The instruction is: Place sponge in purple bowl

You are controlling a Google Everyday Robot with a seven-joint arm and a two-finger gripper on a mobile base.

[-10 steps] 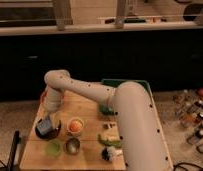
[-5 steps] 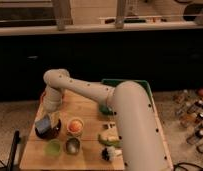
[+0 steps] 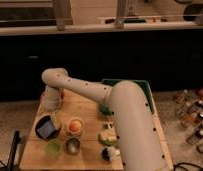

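Jaws first: I am not managing to tell how they are standing, or whether they are gripping anything, because my wrist is covering them.

Nearest the view, my arm is filling the right side of the table. A green cup and a metal cup are sitting near the front edge. Just behind them, a cream bowl is holding an orange ball. Beside it on the left, the purple bowl is holding the sponge, which is showing as a grey-blue block inside the rim, seemingly tilted. My gripper is hanging right over the bowl's back edge, close to the sponge or touching it; I cannot tell which. Farther back, a green tray is lying at the table's far side, and bottles are standing on the floor to the right.

I am judging the placing as nearly done, so the risk is lying in the retreat. If I am catching the sponge while rising, I am carrying it straight back out. If it is leaning on the bowl's wall, a brush from my wrist is likely tipping it over the rim. A sideways pull is also threatening to shove the purple bowl into the cream bowl.

I am finding no brands, labels or writing that can be read.
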